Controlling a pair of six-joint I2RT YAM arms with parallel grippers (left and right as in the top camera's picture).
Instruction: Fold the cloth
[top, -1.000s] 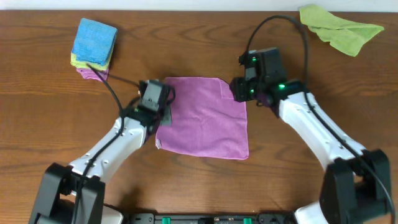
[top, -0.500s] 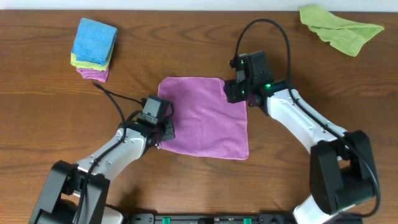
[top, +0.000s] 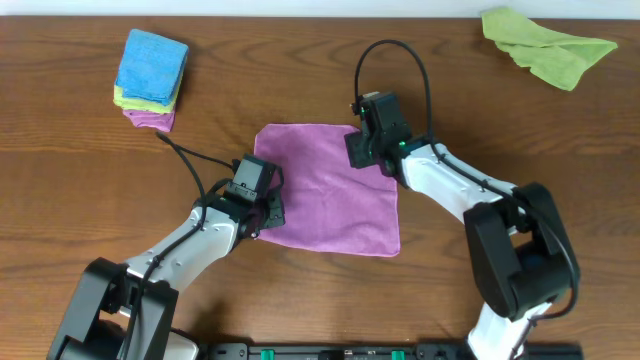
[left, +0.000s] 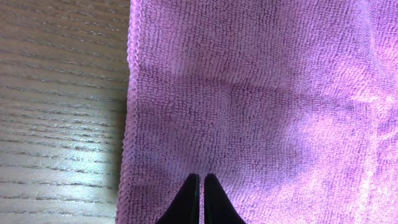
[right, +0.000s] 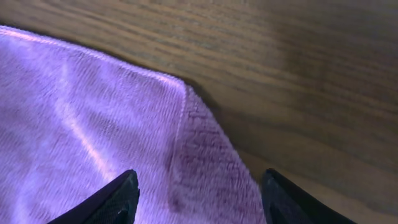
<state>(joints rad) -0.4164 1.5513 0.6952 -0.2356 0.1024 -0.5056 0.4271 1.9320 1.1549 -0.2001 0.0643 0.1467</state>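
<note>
1. While the cloth (top: 330, 200) lies spread flat on the wooden table (top: 80, 200), both grippers are at its edges, L on the left side and R at the far-right corner.
2. Cloth: lilac microfibre, roughly square, set a bit askew, approx. mid-table. It is a single layer w/ no fold made yet.
3. L gripper (top: 268, 210) is at the cloth's left edge, toward the near-left corner.
4. L wrist view: jaws all but closed, w/ only a thin slit between the black tips. The tips sit over the cloth just inside its stitched left edge, w/ bare wood to the left. Fabric there is flat and no pinch of it shows between the tips. Can't tell if the tips touch the cloth.
5. R gripper (top: 360, 152) is over the cloth's far-right corner.
6. R wrist view: fingers (right: 121, 199) are spread wide and hold nothing, w/ the cloth corner lying between them. A raised ridge runs along that corner's edge. Bare wood lies beyond and to the right.
7. Folded stack (top: 150, 80) is at far left of the table (blue on top, green under it, purple at the bottom), well apart from the cloth.
8. Lime-green cloth (top: 550, 45) lies crumpled at far right, well apart from both grippers.
</note>
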